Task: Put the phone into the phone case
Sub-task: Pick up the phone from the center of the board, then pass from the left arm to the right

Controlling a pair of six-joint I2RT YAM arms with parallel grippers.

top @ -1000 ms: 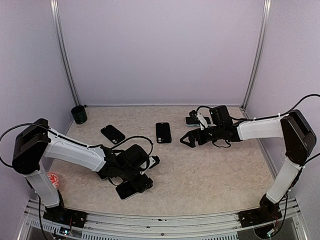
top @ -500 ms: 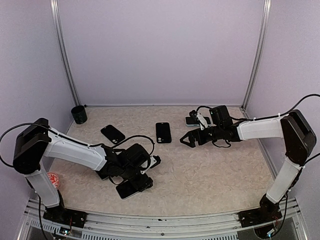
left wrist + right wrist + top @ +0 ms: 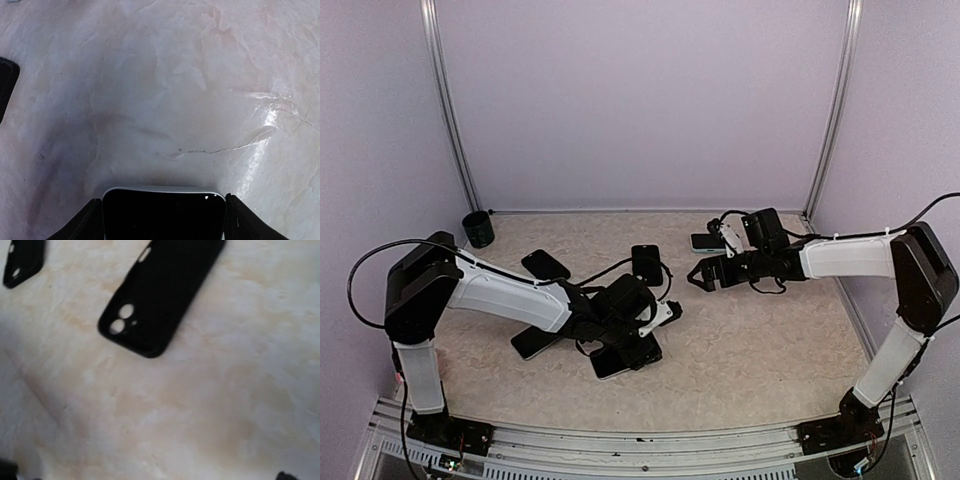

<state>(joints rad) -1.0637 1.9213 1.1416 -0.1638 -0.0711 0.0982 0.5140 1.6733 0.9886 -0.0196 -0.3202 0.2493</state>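
Phone (image 3: pixel 162 212) sits between left fingers (image 3: pixel 89 226), its sides touching both.

The phone (image 3: pixel 163 212), a black slab with its dark screen facing up and a thin pale rim, was clasped by its long sides between the fingers of the left gripper (image 3: pixel 162 223). In the top view it sat near the 6 o'clock side of the table (image 3: pixel 760 330), its length running from about 8 to 2 o'clock. The case (image 3: pixel 160 290), matte black with two round camera holes at one corner, lay flat at the phone's 12 o'clock, apart from it. A second case (image 3: pixel 544 263), also black, lay at the phone's 11 o'clock.
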